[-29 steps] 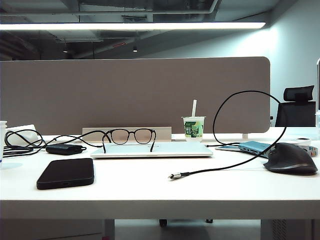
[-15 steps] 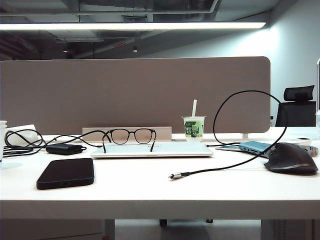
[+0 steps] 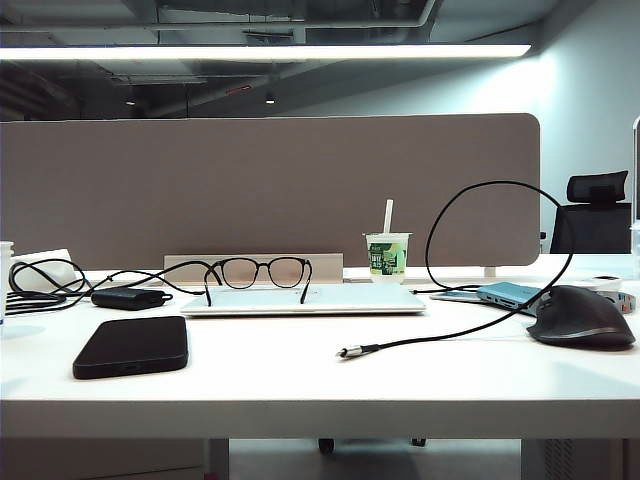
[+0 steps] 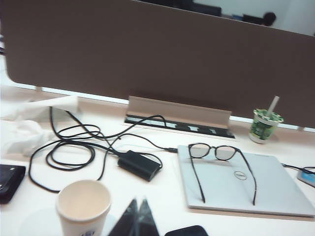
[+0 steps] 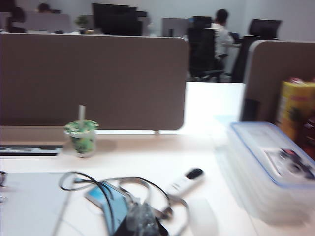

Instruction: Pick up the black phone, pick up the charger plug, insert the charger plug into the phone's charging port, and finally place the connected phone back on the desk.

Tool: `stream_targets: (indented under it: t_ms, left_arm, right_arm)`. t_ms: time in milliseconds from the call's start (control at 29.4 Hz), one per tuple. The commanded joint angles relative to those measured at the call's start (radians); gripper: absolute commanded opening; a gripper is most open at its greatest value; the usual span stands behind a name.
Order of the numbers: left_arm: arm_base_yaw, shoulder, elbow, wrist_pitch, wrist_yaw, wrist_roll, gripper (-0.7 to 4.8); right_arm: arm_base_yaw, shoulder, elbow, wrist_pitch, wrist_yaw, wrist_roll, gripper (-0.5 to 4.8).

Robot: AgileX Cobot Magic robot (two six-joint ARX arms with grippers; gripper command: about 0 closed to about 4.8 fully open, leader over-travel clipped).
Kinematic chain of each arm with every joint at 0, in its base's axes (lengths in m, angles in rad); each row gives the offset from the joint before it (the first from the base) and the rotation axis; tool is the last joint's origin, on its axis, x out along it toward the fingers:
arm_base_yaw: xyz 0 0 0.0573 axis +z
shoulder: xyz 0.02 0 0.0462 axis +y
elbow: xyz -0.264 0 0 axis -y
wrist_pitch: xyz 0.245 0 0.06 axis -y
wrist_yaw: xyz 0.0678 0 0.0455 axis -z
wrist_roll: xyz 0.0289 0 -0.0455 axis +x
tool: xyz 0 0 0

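The black phone (image 3: 130,346) lies flat on the white desk (image 3: 300,385) at the front left. In the left wrist view only its corner (image 4: 187,231) shows. The charger plug (image 3: 350,351), a silver tip on a thin black cable (image 3: 470,330), rests near the desk's middle. Neither arm shows in the exterior view. My left gripper (image 4: 139,200) hangs shut above the desk between a paper cup (image 4: 83,206) and the phone's corner, holding nothing. My right gripper (image 5: 140,210) is blurred, shut and empty over coiled cables on the right side.
Glasses (image 3: 258,272) sit on a closed silver laptop (image 3: 310,300). A power brick (image 3: 128,298) with tangled cords lies at the left and a green cup (image 3: 387,255) at the back. A grey mouse (image 3: 582,318), a blue device (image 5: 110,201), a white remote (image 5: 186,181) and a plastic box (image 5: 270,167) stand at the right.
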Motion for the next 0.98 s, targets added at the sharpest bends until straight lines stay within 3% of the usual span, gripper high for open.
stream_targets:
  t_ms: [34, 306, 475, 781, 985]
  left_arm:
    - [-0.001, 0.108, 0.080, -0.007, 0.048, 0.002, -0.06]
    - [-0.002, 0.372, 0.257, -0.021, 0.069, -0.041, -0.06]
    - [-0.009, 0.469, 0.311, -0.039, 0.139, -0.114, -0.06]
    - [-0.079, 0.546, 0.326, -0.101, 0.208, -0.115, -0.06]
    - [-0.080, 0.595, 0.326, -0.170, 0.290, -0.141, -0.06]
  right_arm:
    - [0.002, 0.082, 0.093, 0.014, -0.063, 0.003, -0.03]
    - [0.085, 0.252, 0.275, -0.046, -0.099, 0.003, -0.03]
    - [0.242, 0.340, 0.306, -0.053, -0.101, -0.014, -0.03]
    - [0.521, 0.503, 0.310, -0.096, -0.111, -0.046, -0.02]
    - [0.604, 0.616, 0.310, -0.084, -0.290, -0.044, -0.02]
